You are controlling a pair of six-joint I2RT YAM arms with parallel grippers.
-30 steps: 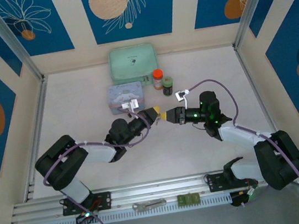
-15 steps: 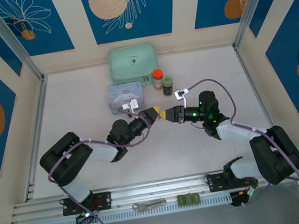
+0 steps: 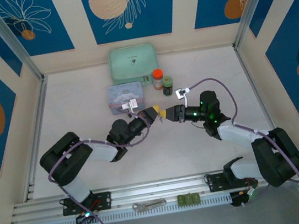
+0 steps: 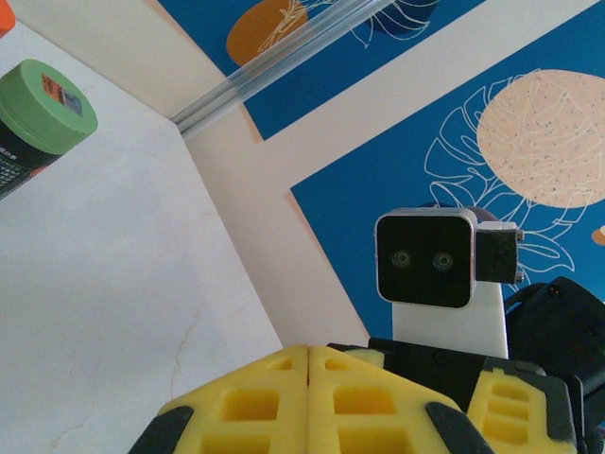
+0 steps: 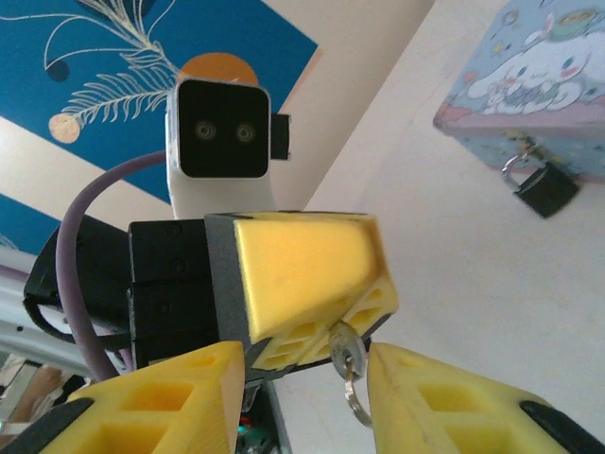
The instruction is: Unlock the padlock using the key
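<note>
**Desk:** From above, what's the scene?

**Photographer:** The left gripper [image 3: 157, 112] and right gripper [image 3: 166, 115] meet tip to tip at mid-table, just near of the light blue tin [image 3: 124, 95].

**Desk:** And the containers?

**Photographer:** The tin's lid is down. The mint case [image 3: 132, 58] at the far wall is closed. The orange-capped jar [image 3: 157, 79] and green-capped jar [image 3: 167, 84], right of the tin, both wear their caps. What is inside any of them cannot be told.

**Desk:** Left wrist?

**Photographer:** The left gripper's yellow fingers [image 4: 255, 407] press together with no gap. The green-capped jar sits at the left edge.

**Desk:** Right wrist?

**Photographer:** The key [image 5: 346, 357] juts from the tip of the left gripper's clamped fingers, its ring dangling below. The right gripper's jaws stand apart, one on each side of the key. The padlock [image 5: 545, 191] hangs from the tin's hasp, well apart from the key, its shackle closed.

**Desk:** What could go wrong?

**Photographer:** If the left gripper lets go before the right one bites, the key likely drops to the table. A pinch on the ring rather than the key itself would leave it swinging. The padlock also hangs free, so it may swing away from a push.
</note>
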